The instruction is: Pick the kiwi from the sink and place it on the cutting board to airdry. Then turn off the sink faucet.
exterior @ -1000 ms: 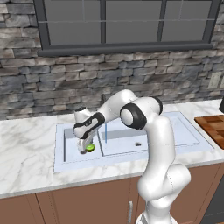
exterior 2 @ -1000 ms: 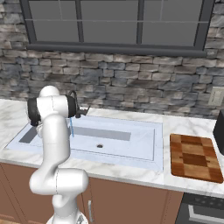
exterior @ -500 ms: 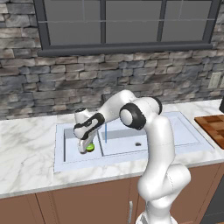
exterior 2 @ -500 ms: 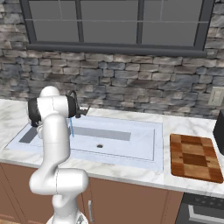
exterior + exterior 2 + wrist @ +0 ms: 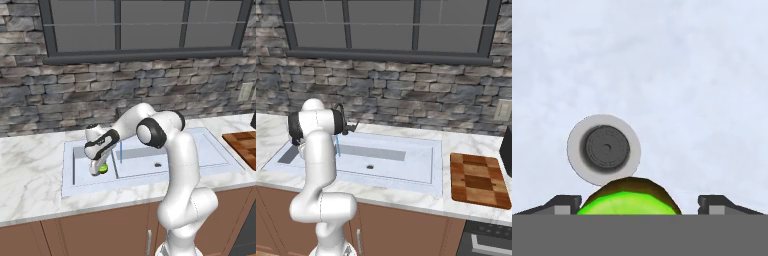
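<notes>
The gripper [image 5: 632,206] has sunk around the kiwi [image 5: 630,202] beside the drain [image 5: 604,148], fingers spread and not yet touching it, so the grasp looks imminent.

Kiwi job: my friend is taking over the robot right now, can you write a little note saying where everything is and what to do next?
Pincer: open, low in the smaller basin, a fingertip on each side of the small lime-green kiwi; no grip yet.
Kiwi lies on the floor of the pale blue-grey double-basin sink, beside the round drain.
Checkered brown wooden cutting board sits bare on the counter to the right of the sink.
Slim dark faucet stands behind the sink with a thin blue stream running.
Done: reached the kiwi.
Left: close on it, lift, carry to the board, turn the faucet off.
</notes>
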Available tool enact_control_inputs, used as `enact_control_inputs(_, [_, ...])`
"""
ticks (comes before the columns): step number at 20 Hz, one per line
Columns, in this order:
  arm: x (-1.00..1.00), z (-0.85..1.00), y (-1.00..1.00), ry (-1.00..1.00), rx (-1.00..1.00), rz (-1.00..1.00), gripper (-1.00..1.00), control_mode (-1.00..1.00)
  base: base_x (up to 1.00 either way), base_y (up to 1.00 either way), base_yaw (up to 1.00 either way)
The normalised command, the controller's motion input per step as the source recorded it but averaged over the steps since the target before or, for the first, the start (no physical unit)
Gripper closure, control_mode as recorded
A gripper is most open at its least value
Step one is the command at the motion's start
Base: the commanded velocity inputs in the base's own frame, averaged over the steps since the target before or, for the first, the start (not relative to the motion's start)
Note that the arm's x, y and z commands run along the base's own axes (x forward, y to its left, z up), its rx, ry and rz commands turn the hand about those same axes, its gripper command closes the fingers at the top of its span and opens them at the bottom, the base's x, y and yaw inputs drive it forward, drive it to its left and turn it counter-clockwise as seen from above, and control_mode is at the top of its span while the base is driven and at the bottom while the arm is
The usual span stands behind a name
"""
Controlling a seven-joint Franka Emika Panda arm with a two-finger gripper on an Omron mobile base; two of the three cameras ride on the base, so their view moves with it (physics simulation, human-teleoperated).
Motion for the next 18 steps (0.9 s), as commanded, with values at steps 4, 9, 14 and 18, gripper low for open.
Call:
enact_control_inputs(4, [0.0,-0.07,0.0,0.0,0.0,0.0,1.0,-1.0,0.0,0.0,0.0])
enact_control_inputs(9, [0.0,-0.08,-0.02,0.0,0.0,0.0,1.0,-1.0,0.0,0.0,0.0])
enact_control_inputs(14, [0.0,-0.02,-0.04,0.0,0.0,0.01,1.0,-1.0,0.0,0.0,0.0])
enact_control_inputs(18, [-0.01,0.0,-0.06,0.0,0.0,0.05,1.0,-1.0,0.0,0.0,0.0])
